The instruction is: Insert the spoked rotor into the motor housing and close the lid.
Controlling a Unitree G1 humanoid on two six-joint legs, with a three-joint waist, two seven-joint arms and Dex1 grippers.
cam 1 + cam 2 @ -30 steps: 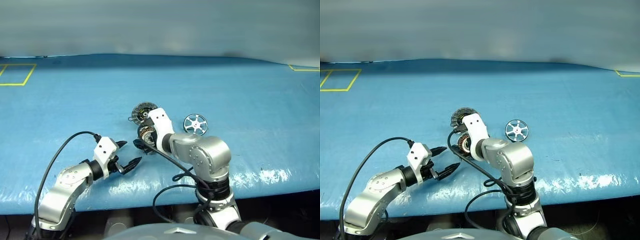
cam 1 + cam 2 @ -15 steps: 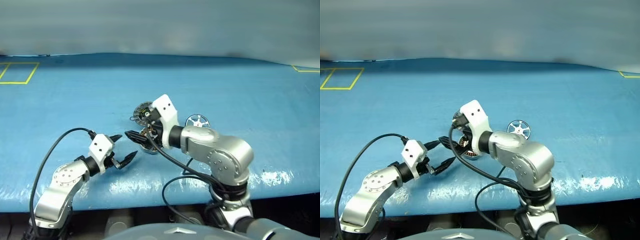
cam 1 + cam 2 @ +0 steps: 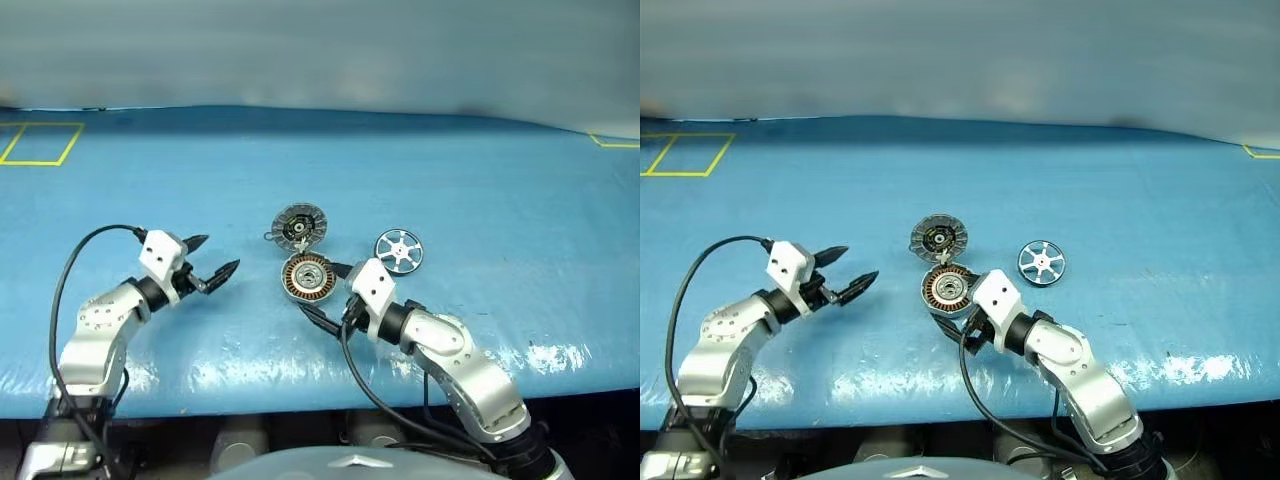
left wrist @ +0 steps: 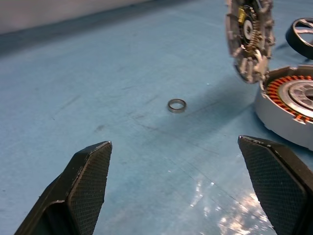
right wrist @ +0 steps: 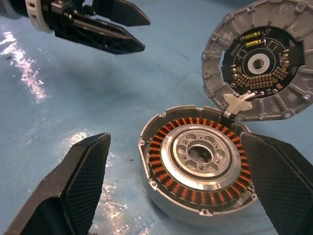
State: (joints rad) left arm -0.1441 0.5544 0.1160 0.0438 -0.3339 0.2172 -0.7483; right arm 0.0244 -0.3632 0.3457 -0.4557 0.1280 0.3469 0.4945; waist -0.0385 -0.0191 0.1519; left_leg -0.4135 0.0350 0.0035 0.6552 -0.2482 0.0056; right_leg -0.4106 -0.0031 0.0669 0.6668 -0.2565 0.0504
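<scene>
Nearest the front edge of the blue table (image 3: 520, 200): right gripper (image 3: 328, 293), jaws spread wide and empty, tips just short of the motor housing (image 3: 307, 277). Off toward the left edge, left gripper (image 3: 209, 260), likewise spread and empty, aimed across at the same parts but well apart from them.

Next back, near the table's middle: the housing lying open side up, copper windings ringing a silver centre. Touching its far rim, the lid (image 3: 298, 226), hinged up and leaning back, dark inner face with its circuitry exposed. To the right of both, just beside yet apart, the spoked rotor (image 3: 399, 250) flat on the surface. A small loose metal ring (image 4: 176, 105) on the table on the left gripper's side of the lid.

Step in hand, by judgement: fetching the small loose ring with the left gripper, not yet touched. The rotor, later, is best taken with the right gripper, the nearer one: swing clear of the housing first, pinch across the rim rather than through the spokes, keep it level. Then lower squarely onto the silver centre without knocking the raised lid.
</scene>
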